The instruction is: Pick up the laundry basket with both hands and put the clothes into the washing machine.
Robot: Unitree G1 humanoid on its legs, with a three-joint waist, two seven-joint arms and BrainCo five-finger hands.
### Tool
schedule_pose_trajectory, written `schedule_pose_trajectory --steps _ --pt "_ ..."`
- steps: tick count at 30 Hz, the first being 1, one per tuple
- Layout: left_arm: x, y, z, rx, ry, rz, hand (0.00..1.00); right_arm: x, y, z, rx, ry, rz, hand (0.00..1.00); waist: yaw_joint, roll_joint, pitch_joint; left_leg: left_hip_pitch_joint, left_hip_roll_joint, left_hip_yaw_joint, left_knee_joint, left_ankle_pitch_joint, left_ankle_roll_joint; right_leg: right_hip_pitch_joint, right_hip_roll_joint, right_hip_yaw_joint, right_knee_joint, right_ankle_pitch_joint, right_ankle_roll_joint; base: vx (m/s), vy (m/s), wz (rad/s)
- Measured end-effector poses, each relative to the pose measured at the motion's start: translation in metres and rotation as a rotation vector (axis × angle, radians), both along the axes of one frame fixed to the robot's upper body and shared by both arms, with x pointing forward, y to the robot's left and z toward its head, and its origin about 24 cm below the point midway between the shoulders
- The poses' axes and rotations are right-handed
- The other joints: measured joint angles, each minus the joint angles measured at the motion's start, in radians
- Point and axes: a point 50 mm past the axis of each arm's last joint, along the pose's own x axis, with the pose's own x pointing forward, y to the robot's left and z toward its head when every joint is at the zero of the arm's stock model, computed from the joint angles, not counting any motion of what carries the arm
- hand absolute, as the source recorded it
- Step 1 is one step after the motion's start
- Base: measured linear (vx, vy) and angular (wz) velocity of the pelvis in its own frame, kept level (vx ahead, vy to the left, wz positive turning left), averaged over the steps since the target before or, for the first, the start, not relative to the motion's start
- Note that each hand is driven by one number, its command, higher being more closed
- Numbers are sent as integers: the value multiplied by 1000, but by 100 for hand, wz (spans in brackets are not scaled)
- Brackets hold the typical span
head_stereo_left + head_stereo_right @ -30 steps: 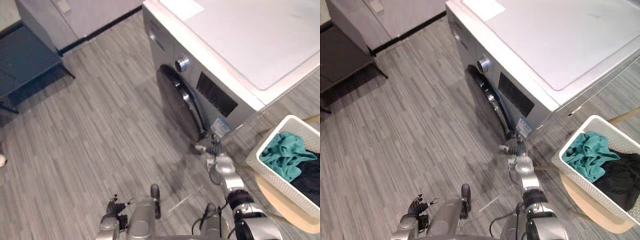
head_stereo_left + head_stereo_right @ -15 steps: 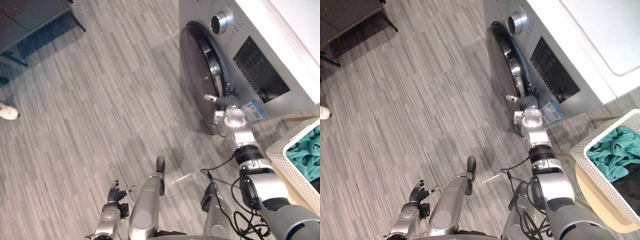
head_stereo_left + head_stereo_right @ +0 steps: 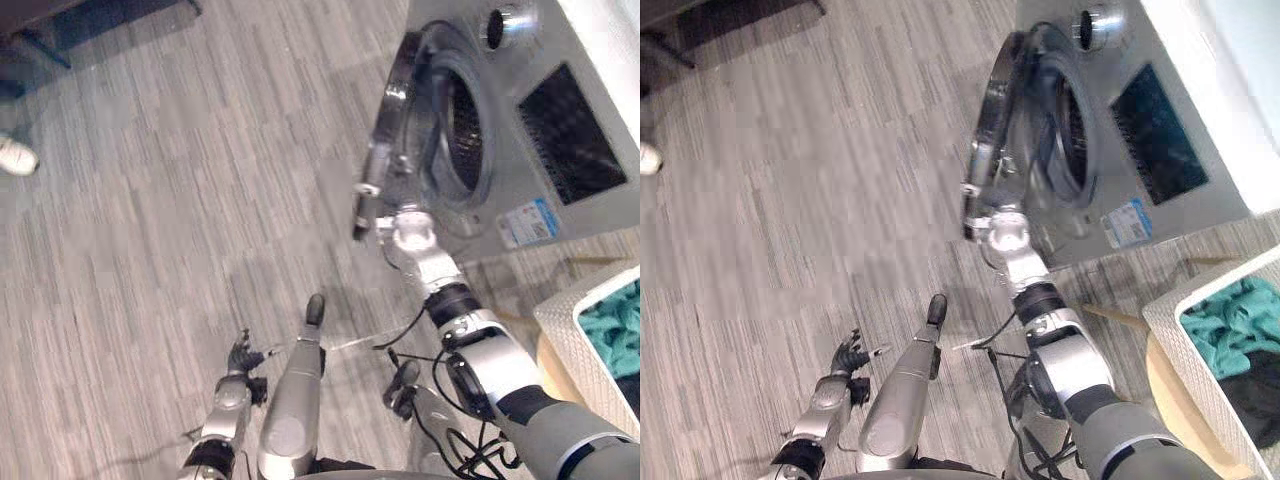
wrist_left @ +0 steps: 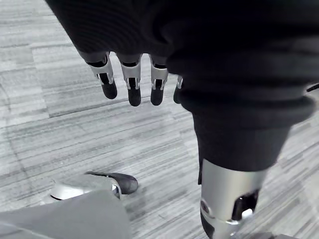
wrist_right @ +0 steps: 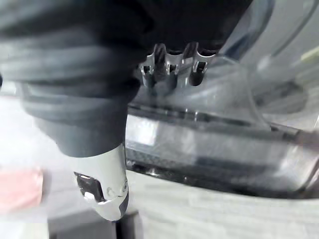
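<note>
Left eye view: the washer sits upper right, and I'll place everything off it. Its round door stands swung out toward the floor, so the drum opening is showing. On the washer's front there's a silver knob above the drum, a dark panel to the right of it, and a blue-and-white sticker low down. The print on the sticker is too small to read. The right hand is at the door's outer edge, and in the right wrist view its fingers are spread open and fairly straight, on the door's inner side. The left hand hangs low over the floor, well apart from the washer and left of it. In the left wrist view its fingers are straight and slightly spread, holding nothing. The white basket is just past the washer's right corner on a tan stand, with teal and black clothes in it, well apart from both hands. There's lots of bare floor left of the door. A person's white shoe shows far off on that side.
</note>
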Motion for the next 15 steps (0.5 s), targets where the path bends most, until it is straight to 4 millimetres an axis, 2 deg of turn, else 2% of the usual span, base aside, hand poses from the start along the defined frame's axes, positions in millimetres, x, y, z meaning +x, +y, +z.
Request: schedule_pose_trajectory --steps 1,2,3,5,6,8,11,13,15 --pt "7 -3 6 1 -29 -14 0 0 17 20 30 -48 42 0 31 2 1 -15 2 -21 -7 3 -6 -3 0 -36 23 -25 -8 -7 -223 96" --pt "14 -8 11 -5 -55 -23 0 -4 35 50 17 -151 131 0 67 7 4 -29 4 -41 -11 10 -12 -5 -4 -72 47 -45 -15 5 -188 79" --pt "15 -9 13 -7 -63 -25 0 -6 41 59 14 -182 155 0 75 10 5 -33 4 -48 -11 11 -15 -5 -6 -83 54 -52 -15 59 -160 78" --pt "23 -14 21 -17 -104 -31 0 -24 73 127 22 -417 285 0 127 23 15 -73 -15 -98 6 40 -24 -10 -28 -147 114 -89 -14 126 -183 90" --pt "24 -15 23 -19 -114 -25 0 -31 80 147 29 -487 312 0 139 22 15 -84 -24 -115 8 42 -25 -6 -33 -173 123 -96 -11 145 -139 83" --pt "24 -19 22 -36 -117 -14 0 -36 78 172 41 -562 313 0 153 17 18 -88 -37 -129 12 42 -24 23 -34 -201 122 -99 -6 156 -74 72" --pt "25 -23 23 -52 -121 -13 0 -32 67 178 62 -568 275 0 152 0 29 -87 -38 -123 15 42 -24 32 -33 -203 120 -98 -6 126 -29 19" --pt "26 -25 24 -58 -124 -13 0 -28 56 175 62 -553 237 0 139 -32 48 -77 -18 -88 15 41 -23 23 -30 -184 113 -98 -5 22 -23 -43" --pt "31 -30 28 -70 -141 -22 0 -25 41 167 64 -543 200 0 120 -47 56 -63 4 -55 15 41 -23 22 -14 -154 96 -96 -5 -49 -34 -60"
